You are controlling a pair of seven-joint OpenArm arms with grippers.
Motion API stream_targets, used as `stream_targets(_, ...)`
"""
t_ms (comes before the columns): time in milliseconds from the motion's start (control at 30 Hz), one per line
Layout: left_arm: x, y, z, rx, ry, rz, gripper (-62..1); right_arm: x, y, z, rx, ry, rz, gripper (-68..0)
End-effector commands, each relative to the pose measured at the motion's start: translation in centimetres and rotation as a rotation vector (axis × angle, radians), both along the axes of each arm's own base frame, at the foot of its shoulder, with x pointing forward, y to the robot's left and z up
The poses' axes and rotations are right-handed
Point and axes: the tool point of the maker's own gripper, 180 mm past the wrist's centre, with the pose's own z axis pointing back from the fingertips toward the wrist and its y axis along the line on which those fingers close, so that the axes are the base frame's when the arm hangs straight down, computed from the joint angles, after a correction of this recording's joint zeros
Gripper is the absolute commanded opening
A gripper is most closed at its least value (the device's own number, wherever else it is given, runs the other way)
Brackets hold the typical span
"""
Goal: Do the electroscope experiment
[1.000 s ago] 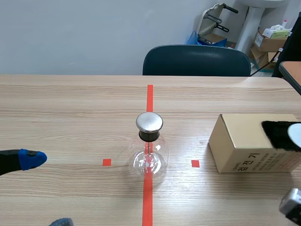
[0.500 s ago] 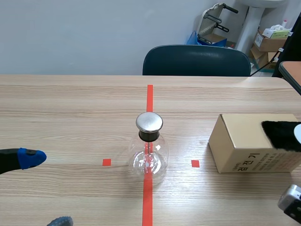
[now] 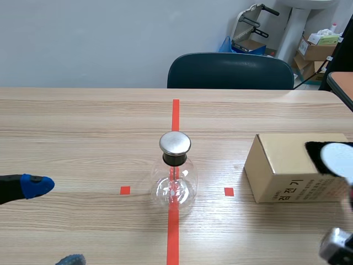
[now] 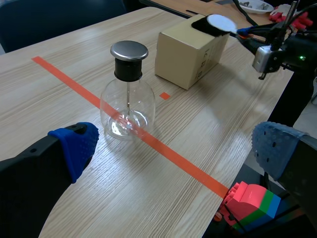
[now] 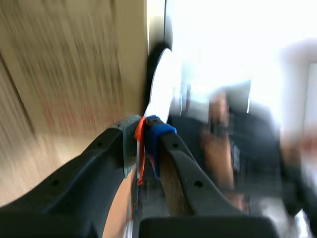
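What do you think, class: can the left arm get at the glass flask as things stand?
Probably yes. The left gripper has open fingers, and the glass flask stands ahead of it with only bare table between. The cardboard box sits beyond the flask, out of the path.

Metal-capped electroscope (image 3: pixel 175 185) on surface (image 3: pixel 83 127), well apart from left jaws, cardboard box (image 3: pixel 287 165) farther off, white disc (image 3: pixel 337 157) atop it.
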Motion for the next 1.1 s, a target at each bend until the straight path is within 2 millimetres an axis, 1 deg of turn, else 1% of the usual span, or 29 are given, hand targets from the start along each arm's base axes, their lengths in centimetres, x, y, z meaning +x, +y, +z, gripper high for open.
stream_targets(0,0.1,-0.4,0.9,-0.03,-0.019,-0.005,1.4,0.1,0.3,1.0,-0.025,-0.049,0.028,-66.5)
stream_targets(33,0.1,-0.4,0.9,-0.03,-0.019,-0.005,1.4,0.2,0.0,1.1,-0.021,-0.054,0.011,-66.5)
stream_targets(67,0.1,-0.4,0.9,-0.03,-0.019,-0.005,1.4,0.4,-1.0,1.2,-0.015,-0.064,-0.052,-66.5)
stream_targets(133,0.1,-0.4,0.9,-0.031,-0.018,-0.005,1.4,0.7,-4.1,1.5,-0.022,-0.078,-0.227,-66.5)
stream_targets(167,0.1,-0.4,0.9,-0.03,-0.018,-0.005,1.4,0.7,-5.0,1.5,-0.028,-0.081,-0.28,-66.5)
stream_targets(200,0.1,-0.4,0.9,-0.03,-0.018,-0.006,1.4,0.7,-5.3,1.6,-0.033,-0.081,-0.29,-66.5)
stream_targets(233,0.1,-0.4,0.9,-0.03,-0.018,-0.005,1.4,0.8,-4.9,1.5,-0.037,-0.078,-0.26,-66.5)
stream_targets(333,0.1,-0.4,0.9,-0.031,-0.019,-0.005,1.4,0.5,-1.1,1.2,-0.03,-0.059,-0.042,-66.5)
stream_targets(367,0.1,-0.4,0.9,-0.031,-0.019,-0.005,1.4,0.3,-0.2,1.1,-0.026,-0.055,0.01,-66.5)
stream_targets(400,0.1,-0.4,0.9,-0.031,-0.019,-0.005,1.4,0.2,0.2,1.1,-0.023,-0.053,0.028,-66.5)
stream_targets(433,0.1,-0.4,0.9,-0.031,-0.019,-0.005,1.4,0.2,0.0,1.1,-0.018,-0.056,0.008,-66.5)
stream_targets(467,0.1,-0.4,0.9,-0.031,-0.019,-0.005,1.4,0.4,-0.9,1.2,-0.014,-0.062,-0.053,-66.5)
stream_targets(533,0.1,-0.4,0.9,-0.031,-0.018,-0.006,1.4,0.6,-3.6,1.3,-0.02,-0.071,-0.213,-66.5)
stream_targets(567,0.1,-0.4,0.9,-0.031,-0.018,-0.006,1.4,0.6,-4.5,1.3,-0.025,-0.074,-0.258,-66.5)
stream_targets(600,0.1,-0.5,0.9,-0.032,-0.018,-0.007,1.4,0.5,-4.7,1.3,-0.026,-0.073,-0.266,-66.5)
stream_targets(633,0.0,-0.5,0.9,-0.032,-0.017,-0.007,1.4,0.5,-4.3,1.3,-0.03,-0.07,-0.241,-66.5)
stream_targets(733,0.0,-0.5,0.9,-0.035,-0.014,-0.011,1.4,0.2,-0.8,1.0,-0.021,-0.054,-0.041,-66.5)
stream_targets(767,0.0,-0.5,0.9,-0.036,-0.013,-0.013,1.4,0.0,0.1,1.0,-0.016,-0.05,0.007,-66.5)
stream_targets(800,-0.1,-0.6,0.9,-0.037,-0.011,-0.015,1.4,0.0,0.4,0.9,-0.012,-0.049,0.02,-66.5)
stream_targets(833,-0.1,-0.6,0.9,-0.039,-0.01,-0.017,1.4,0.0,0.1,0.9,-0.007,-0.052,-0.004,-66.5)
stream_targets(867,-0.1,-0.6,0.9,-0.039,-0.009,-0.018,1.4,0.2,-0.9,1.0,-0.003,-0.058,-0.069,-66.5)
stream_targets(933,-0.1,-0.6,0.9,-0.04,-0.01,-0.017,1.4,0.2,-3.5,0.9,-0.008,-0.06,-0.229,-66.5)
stream_targets(967,-0.1,-0.6,0.9,-0.04,-0.01,-0.017,1.4,0.1,-4.4,0.9,-0.013,-0.061,-0.278,-66.5)
stream_targets(1000,-0.1,-0.6,0.9,-0.04,-0.009,-0.018,1.4,0.0,-4.6,0.9,-0.018,-0.059,-0.29,-66.5)
stream_targets(1033,-0.1,-0.6,0.9,-0.04,-0.009,-0.018,1.4,0.0,-4.2,0.8,-0.021,-0.054,-0.268,-66.5)
stream_targets(1067,-0.1,-0.6,0.9,-0.04,-0.009,-0.018,1.4,-0.1,-3.3,0.6,-0.021,-0.047,-0.214,-66.5)
